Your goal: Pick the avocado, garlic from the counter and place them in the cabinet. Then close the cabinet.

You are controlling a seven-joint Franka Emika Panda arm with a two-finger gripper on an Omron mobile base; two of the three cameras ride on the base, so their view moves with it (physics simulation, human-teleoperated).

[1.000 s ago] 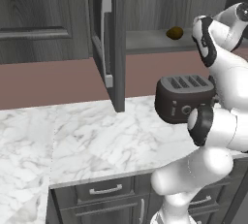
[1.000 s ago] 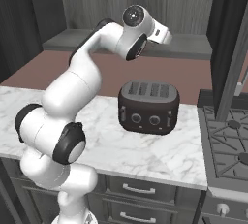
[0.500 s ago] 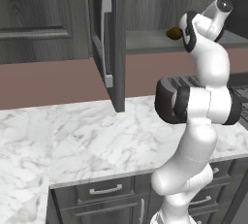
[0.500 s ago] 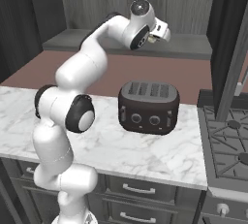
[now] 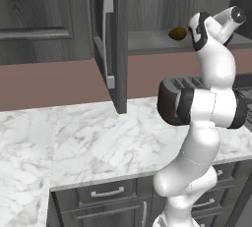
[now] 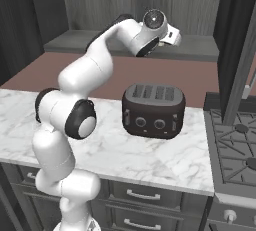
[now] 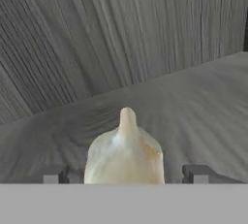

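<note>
Jaws now parted beside garlic [image 7: 125,152] on cabinet [image 7: 193,111] shelf; arm reached deeper since earlier

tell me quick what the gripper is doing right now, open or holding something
gripper: open, fingertips standing clear on either side of the garlic, which sits on the cabinet shelf between them; not gripped.

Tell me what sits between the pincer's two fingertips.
The garlic sits on the cabinet shelf between the open pincer's fingertips, in the hand view.
</note>
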